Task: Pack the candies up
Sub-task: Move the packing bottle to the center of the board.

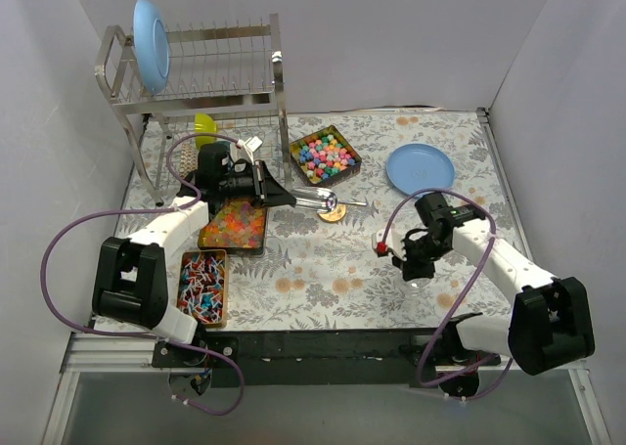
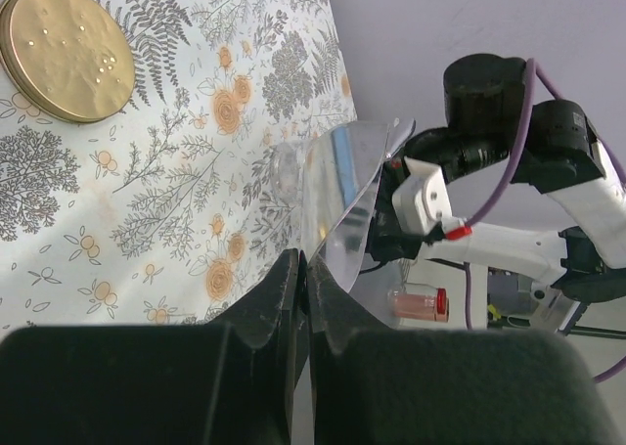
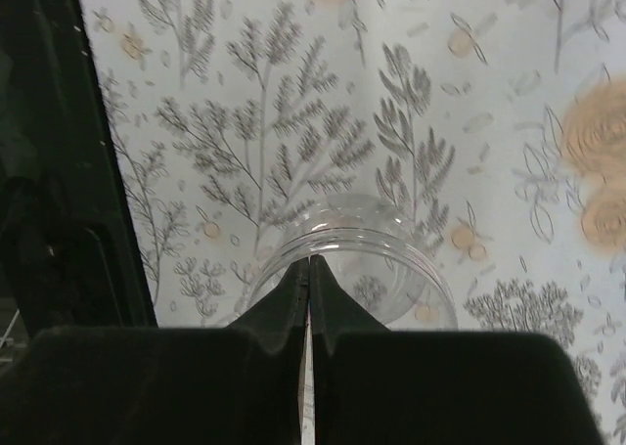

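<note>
Done so far: little that shows. The gold lid [image 1: 333, 213] lies flat on the table [image 1: 323, 269], and both tools are in hand.
Candies: the candies [image 1: 325, 155] all sit heaped in the tin [image 1: 292, 150]. I see none outside it.
Left claw: the left claw [image 2: 303, 269] is pinched tight on the mouth end of a clear scoop [image 2: 337, 186], which looks empty.
Scoop place: just off the tin's near corner, not touching it, beside the lid.
Right claw: the right claw [image 3: 309, 269] is clamped on the rim of a clear jar [image 3: 391, 232]. The table pattern shows through the jar, so I judge it empty.
Jar place: well apart from the tin, toward the near right.
Left to do: by my reading, nearly everything: scooping, filling the jar, and putting on the lid.
Direction: the candies are roundish lumps with no long axis. The tin sits cornerwise, one corner toward the arms.
Scoop axis: it runs from the claw out to the right, handle end leading, past the tin's near corner rather than into it.
Jar axis: seemingly upright, mouth up.
</note>
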You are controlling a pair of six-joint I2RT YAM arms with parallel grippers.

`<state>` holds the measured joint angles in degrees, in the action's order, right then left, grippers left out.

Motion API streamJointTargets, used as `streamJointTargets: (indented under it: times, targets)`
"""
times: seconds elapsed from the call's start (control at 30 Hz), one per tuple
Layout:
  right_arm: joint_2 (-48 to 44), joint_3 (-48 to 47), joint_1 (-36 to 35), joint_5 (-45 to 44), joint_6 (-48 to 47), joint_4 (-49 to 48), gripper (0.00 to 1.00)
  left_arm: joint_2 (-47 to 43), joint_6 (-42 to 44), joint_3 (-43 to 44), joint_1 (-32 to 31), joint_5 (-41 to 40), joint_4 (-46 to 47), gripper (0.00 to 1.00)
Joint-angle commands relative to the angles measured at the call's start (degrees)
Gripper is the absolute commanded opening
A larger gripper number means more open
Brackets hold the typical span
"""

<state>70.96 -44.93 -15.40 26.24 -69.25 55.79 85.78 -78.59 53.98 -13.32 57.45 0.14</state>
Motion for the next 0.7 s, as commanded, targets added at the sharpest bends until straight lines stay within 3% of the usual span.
streamJointTargets:
  times: [0.0, 0.4, 0.67]
  targets:
    - [-0.6, 0.9, -9.7, 5.1, 7.7, -1.1, 0.05, -2.5, 1.2, 0.2, 0.6, 0.0, 0.1, 0.0]
    - [4.6, -3.1, -26.0, 10.2, 15.6, -11.7, 0.05, -3.8, 5.5, 0.5, 2.9, -3.0, -6.1, 0.0]
    - [8.6, -5.8, -30.7, 11.3, 19.6, -21.5, 0.06, -3.4, 6.1, -0.1, 3.9, -3.2, -6.4, 0.0]
